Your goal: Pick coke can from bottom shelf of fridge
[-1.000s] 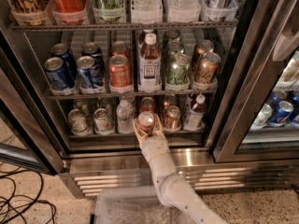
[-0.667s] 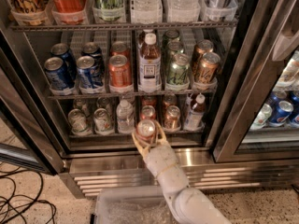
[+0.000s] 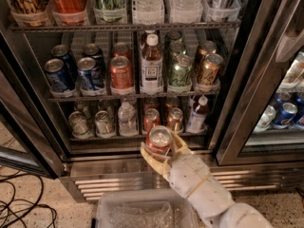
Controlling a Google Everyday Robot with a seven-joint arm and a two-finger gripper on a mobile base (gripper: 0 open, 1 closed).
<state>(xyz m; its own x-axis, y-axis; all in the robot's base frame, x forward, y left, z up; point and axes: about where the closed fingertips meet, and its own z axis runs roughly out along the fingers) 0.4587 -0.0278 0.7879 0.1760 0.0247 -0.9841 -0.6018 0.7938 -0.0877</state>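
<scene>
The fridge point(image 3: 266, 80) stands open with its dark interior and wire shelves in view. My gripper point(image 3: 161, 152) is shut on the coke can point(image 3: 158, 140), a small red can with a silver lid. It holds the can in front of the bottom shelf point(image 3: 137, 137), just outside the shelf's front rail and above the steel sill. My white arm point(image 3: 209, 198) reaches up from the lower right. Another red can point(image 3: 151, 119) stands in the lane behind the held one, next to a copper-orange can point(image 3: 175, 119).
Silver-green cans point(image 3: 90, 123), a water bottle point(image 3: 126, 118) and a brown bottle point(image 3: 196, 115) stand on the bottom shelf. The louvred base grille point(image 3: 118, 182) is below. A clear plastic bin point(image 3: 142, 210) sits on the floor under my arm. Black cables point(image 3: 23, 208) lie at left.
The gripper has drawn back out of the bottom shelf toward the camera and up, carrying the coke can with it.
</scene>
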